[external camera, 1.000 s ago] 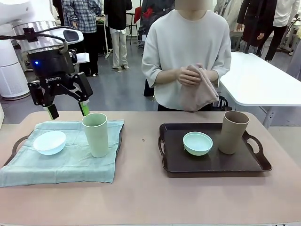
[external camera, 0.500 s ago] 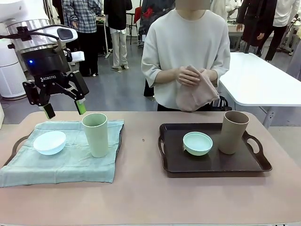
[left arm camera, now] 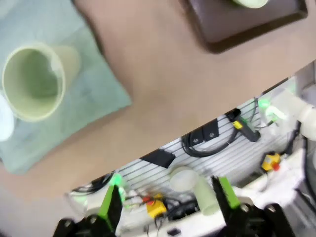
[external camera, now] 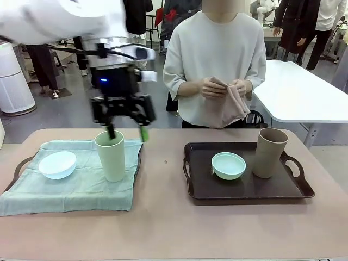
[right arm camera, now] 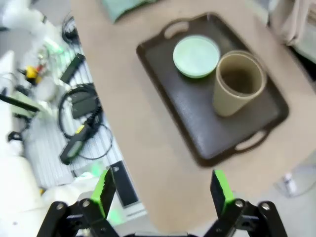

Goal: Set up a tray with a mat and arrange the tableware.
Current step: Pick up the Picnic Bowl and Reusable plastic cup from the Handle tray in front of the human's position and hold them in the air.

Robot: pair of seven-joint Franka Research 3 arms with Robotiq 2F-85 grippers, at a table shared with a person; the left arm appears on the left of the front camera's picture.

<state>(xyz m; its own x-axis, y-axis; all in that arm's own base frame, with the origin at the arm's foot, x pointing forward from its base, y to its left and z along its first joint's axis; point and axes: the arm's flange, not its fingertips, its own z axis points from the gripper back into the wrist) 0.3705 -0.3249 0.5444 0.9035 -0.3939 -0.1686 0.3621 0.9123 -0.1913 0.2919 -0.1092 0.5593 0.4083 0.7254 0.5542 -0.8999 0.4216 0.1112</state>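
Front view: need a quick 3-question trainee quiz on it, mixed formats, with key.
1. True or false: the dark tray that carries the mint green bowl and the tan cup has a mat on it.
2. What is the person at the far side holding? A) a bowl B) a pinkish cloth C) a cup
3. Which piece of tableware is the open left gripper nearest?

Key: 1 false, the tray is bare under them; 2 B; 3 the sage green cup.
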